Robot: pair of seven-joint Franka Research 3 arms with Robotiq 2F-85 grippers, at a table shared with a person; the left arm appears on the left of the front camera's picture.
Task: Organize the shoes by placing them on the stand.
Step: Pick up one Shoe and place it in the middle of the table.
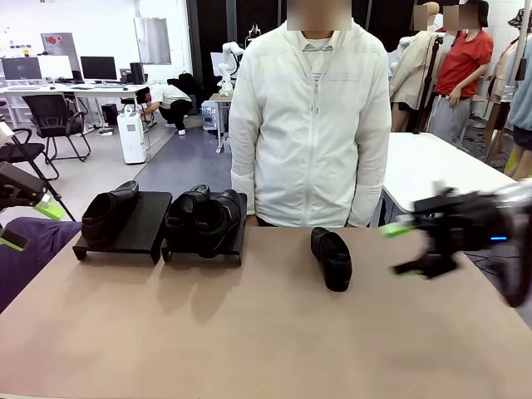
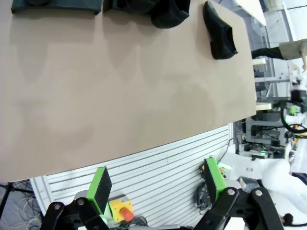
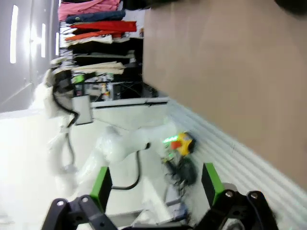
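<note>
The jaws of both grippers stand wide apart and hold nothing. The left gripper, black with green pads, sits at the left edge of the front view, off the near-left side of the tan flat-topped counter; in its wrist view the left gripper looks down past the counter's near edge. The right gripper, blurred in the front view, hangs above the counter's right side, well apart from every shoe; in its own wrist view the right gripper is pointed off the counter's edge.

At the far-left part of the counter two low matte-black platform racks stand side by side, just beside each other. The left rack carries one shiny black leather loafer on its left half. The right rack carries a pair of black loafers, lying close together. A fourth black loafer lies on the bare counter to the right of the racks, near the far edge, just in front of a person in a white jacket standing at the far side. In the left wrist view this lone loafer lies apart from the racks.
</note>
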